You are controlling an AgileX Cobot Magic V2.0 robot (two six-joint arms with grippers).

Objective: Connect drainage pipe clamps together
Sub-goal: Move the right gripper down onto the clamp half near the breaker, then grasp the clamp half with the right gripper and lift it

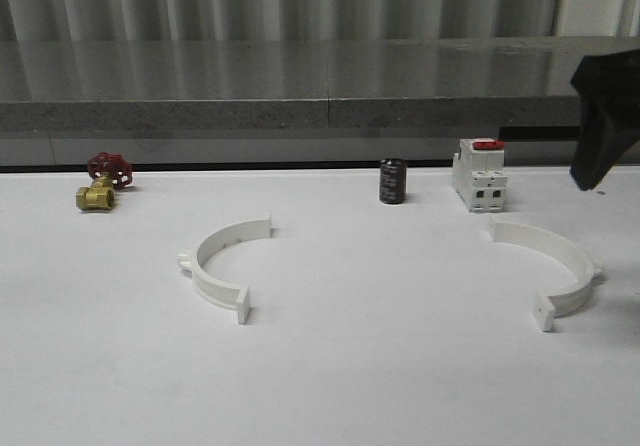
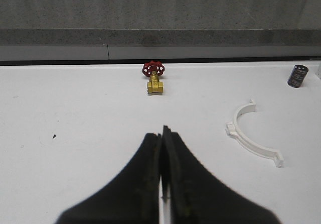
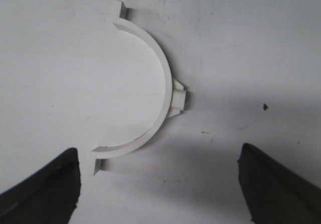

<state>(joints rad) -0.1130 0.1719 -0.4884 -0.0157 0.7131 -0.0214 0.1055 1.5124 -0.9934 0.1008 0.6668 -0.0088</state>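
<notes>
Two white half-ring drainage pipe clamps lie apart on the white table. The left clamp [image 1: 220, 266] [image 2: 251, 133] opens to the right, its lug on the left. The right clamp [image 1: 555, 266] [image 3: 150, 103] opens to the left, its lug on the right. My right gripper [image 1: 597, 126] [image 3: 159, 184] hovers open above the right clamp, wide black fingers [image 3: 47, 184] clear of it. My left gripper [image 2: 163, 138] is shut and empty, high over bare table left of the left clamp.
A brass valve with a red handwheel [image 1: 100, 181] [image 2: 154, 78] sits at the back left. A black cylinder [image 1: 392, 181] [image 2: 297, 76] and a white breaker with a red top [image 1: 480, 174] stand at the back middle-right. A grey ledge [image 1: 300, 106] runs behind the table.
</notes>
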